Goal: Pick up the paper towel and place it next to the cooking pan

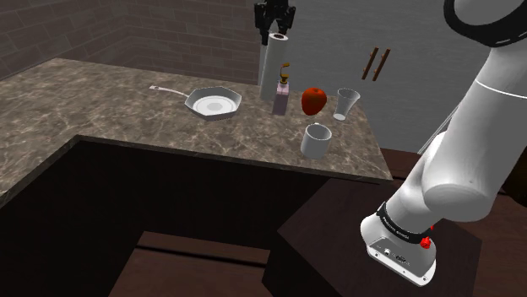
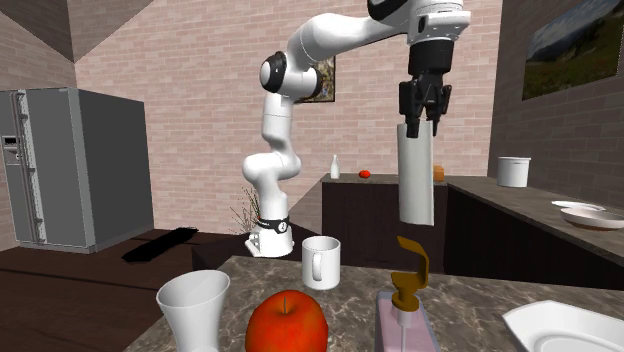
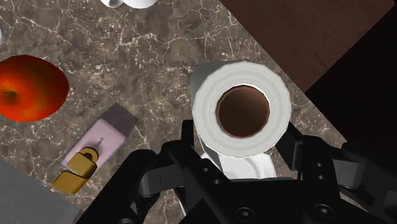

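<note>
Hand (image 2: 424,128) clasping one paper towel (image 2: 417,185); one pan (image 1: 214,105), one apple (image 1: 313,99) on the counter

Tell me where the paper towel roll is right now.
The white paper towel roll hangs upright in the black gripper, above the marbled counter; in the shoulder view it is left of the pink soap dispenser, right of the grey pan.

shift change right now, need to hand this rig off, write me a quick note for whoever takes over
Gripper shut on the top of the paper towel roll; roll hangs upright, lifted off the counter.
Pan sits on the counter, to the shoulder view's left of the roll.
Done: grasp and lift.
Left: carry the roll over, set it down beside the pan, release.
</note>
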Robot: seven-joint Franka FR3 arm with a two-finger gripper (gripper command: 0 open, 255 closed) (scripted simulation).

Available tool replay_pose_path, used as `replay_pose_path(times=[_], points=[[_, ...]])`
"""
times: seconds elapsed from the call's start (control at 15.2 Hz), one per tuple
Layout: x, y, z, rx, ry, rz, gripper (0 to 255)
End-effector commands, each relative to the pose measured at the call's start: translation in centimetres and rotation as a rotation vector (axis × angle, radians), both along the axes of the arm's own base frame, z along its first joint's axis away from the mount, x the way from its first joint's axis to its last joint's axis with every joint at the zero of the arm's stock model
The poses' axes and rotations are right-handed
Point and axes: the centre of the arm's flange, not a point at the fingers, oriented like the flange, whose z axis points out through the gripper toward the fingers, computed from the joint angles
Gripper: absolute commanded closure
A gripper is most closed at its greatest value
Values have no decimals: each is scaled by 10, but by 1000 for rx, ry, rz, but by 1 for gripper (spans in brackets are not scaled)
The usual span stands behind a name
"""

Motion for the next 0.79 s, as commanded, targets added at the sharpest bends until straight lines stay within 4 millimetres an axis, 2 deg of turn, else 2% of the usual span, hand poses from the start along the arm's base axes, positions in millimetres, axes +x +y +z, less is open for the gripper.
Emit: replay_pose_path(times=[0.0,0.73], points=[[13,21,-6,0,-1,-1,255],[95,135,-43,0,-1,-1,255]])
